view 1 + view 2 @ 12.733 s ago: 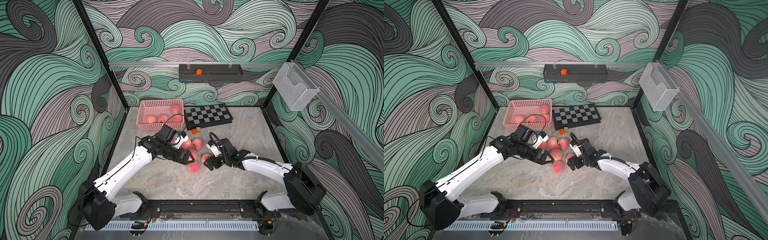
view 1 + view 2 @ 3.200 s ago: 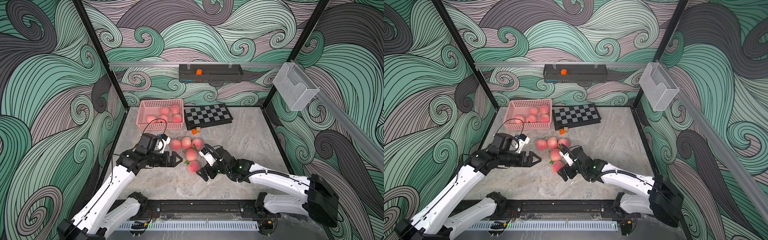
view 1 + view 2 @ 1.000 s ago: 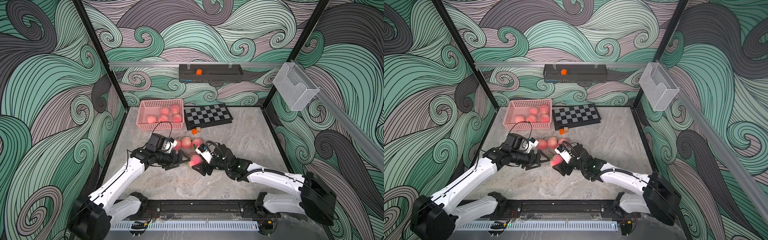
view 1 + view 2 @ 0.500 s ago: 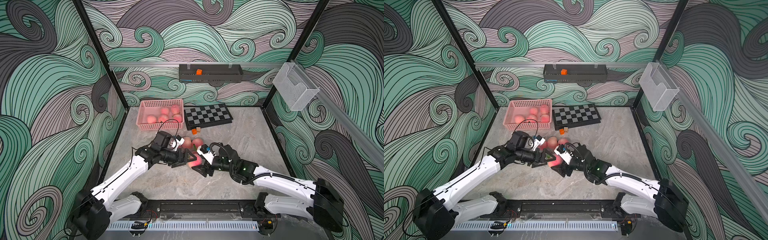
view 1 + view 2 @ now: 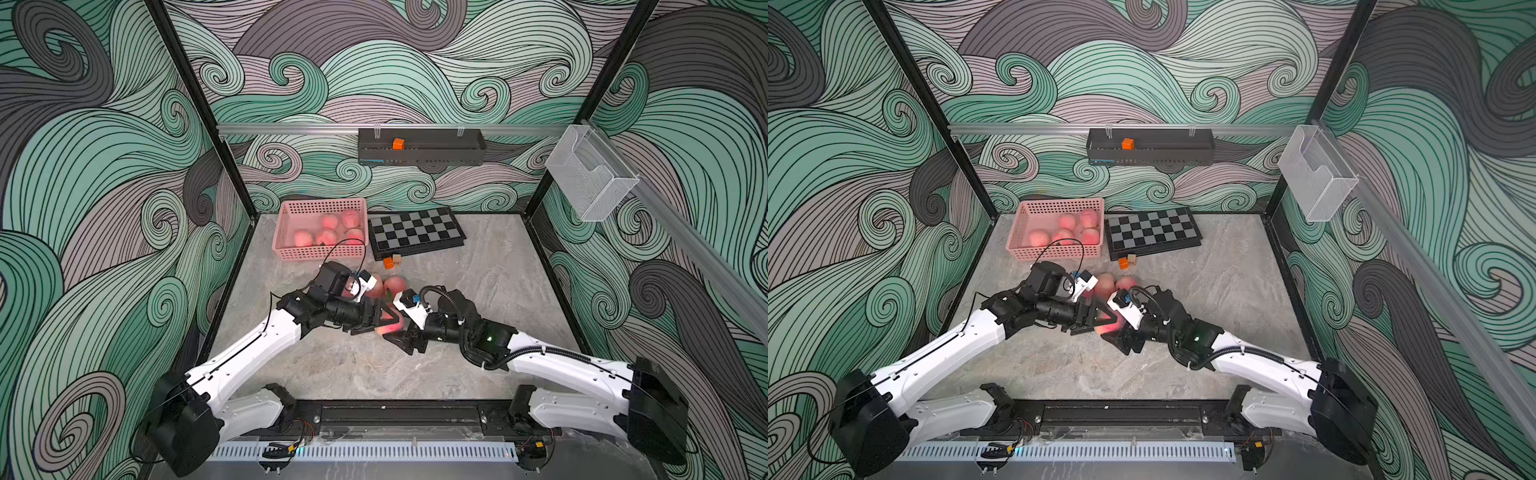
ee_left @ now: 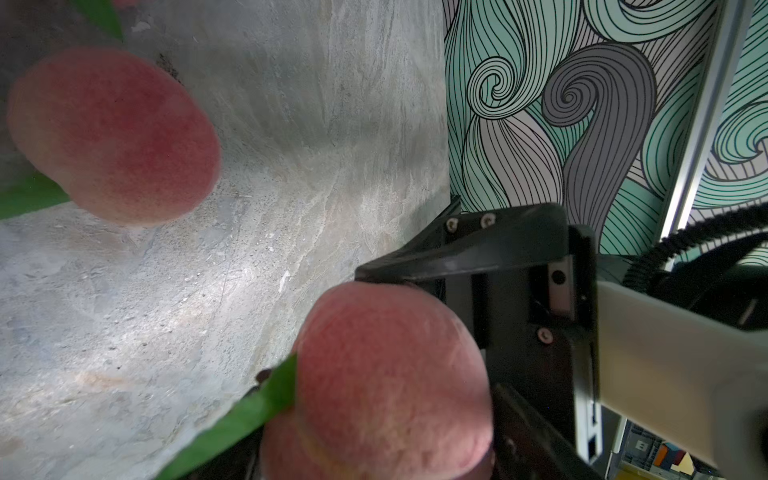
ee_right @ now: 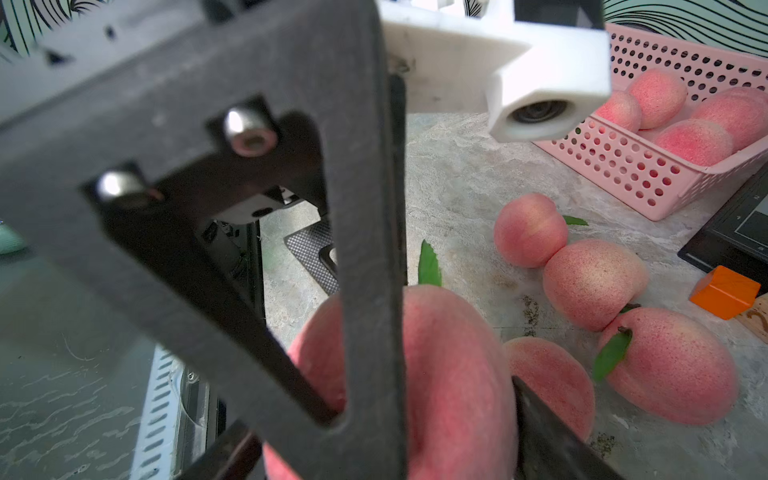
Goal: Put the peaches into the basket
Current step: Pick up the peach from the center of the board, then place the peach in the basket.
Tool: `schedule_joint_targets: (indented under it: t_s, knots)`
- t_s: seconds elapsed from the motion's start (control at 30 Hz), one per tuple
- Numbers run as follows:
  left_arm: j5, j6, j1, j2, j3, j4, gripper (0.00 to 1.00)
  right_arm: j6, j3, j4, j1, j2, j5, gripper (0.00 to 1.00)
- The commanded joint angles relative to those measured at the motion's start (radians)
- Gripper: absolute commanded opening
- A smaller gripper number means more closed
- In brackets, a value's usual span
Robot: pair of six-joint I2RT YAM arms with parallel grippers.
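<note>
Pinching one peach (image 5: 389, 328) over the desk (image 5: 490, 266) with left fingers (image 5: 379, 312) from 9 o'clock and right fingers (image 5: 406, 343) from 3 o'clock, at 5 o'clock from the basket (image 5: 318, 252).

The grey marbled table (image 5: 498, 270) carries a pink basket (image 5: 316, 252) at its far left corner, close to the back wall. Just right of the basket a chessboard (image 5: 415, 232) lies flat. By the board's near edge sit an orange cube (image 5: 388, 262) and a tan block (image 5: 397, 260), side by side. Nearer the middle, four loose peaches (image 7: 594, 282) rest on the table in a tight cluster, some touching, at least two with a green leaf.
</note>
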Motion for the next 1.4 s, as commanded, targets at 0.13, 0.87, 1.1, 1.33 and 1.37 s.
schedule_joint_targets:
  t_s: [0.13, 0.87, 1.1, 1.33, 1.37]
  knots:
    - [0.047, -0.01, -0.017, 0.003, 0.032, 0.031, 0.68, -0.022, 0.037, 0.009, 0.004, 0.007, -0.001, 0.78]
    - [-0.241, 0.248, 0.145, 0.176, 0.369, -0.198, 0.58, -0.011, 0.218, -0.045, -0.146, 0.069, -0.088, 0.99]
    - [-0.278, 0.324, 0.311, 0.402, 0.603, -0.225, 0.57, -0.016, 0.365, -0.058, -0.222, 0.215, -0.143, 0.99]
    - [-0.448, 0.412, 0.395, 0.64, 0.876, -0.306, 0.57, -0.019, 0.483, -0.043, -0.278, 0.356, -0.192, 0.99]
    - [-0.46, 0.417, 0.407, 0.672, 0.905, -0.308, 0.57, -0.019, 0.494, -0.041, -0.282, 0.37, -0.195, 0.99]
